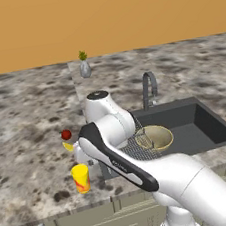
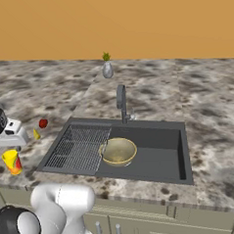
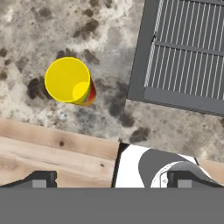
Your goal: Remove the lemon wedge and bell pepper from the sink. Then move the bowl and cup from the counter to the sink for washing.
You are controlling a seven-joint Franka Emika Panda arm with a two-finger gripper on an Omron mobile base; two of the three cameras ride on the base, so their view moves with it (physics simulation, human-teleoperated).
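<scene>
Cup [image 3: 69, 81] upright near desk [image 3: 52, 35] front edge, left of sink [image 2: 175, 149]; light, rigid, smooth-walled. Pinch across sides. Fingers [image 3: 41, 179] spread wide, empty, above cup.

wall [image 1: 97, 16]: flat orange, runs behind the whole desk | desk [image 1: 24, 111]: mottled grey-brown stone top, seam line toward the back edge | vase [image 1: 84, 67]: small grey, green plant, near back edge | cabinets [image 1: 89, 221]: pale grey-green fronts under front edge, slim handles | light: even, soft shadows
</scene>
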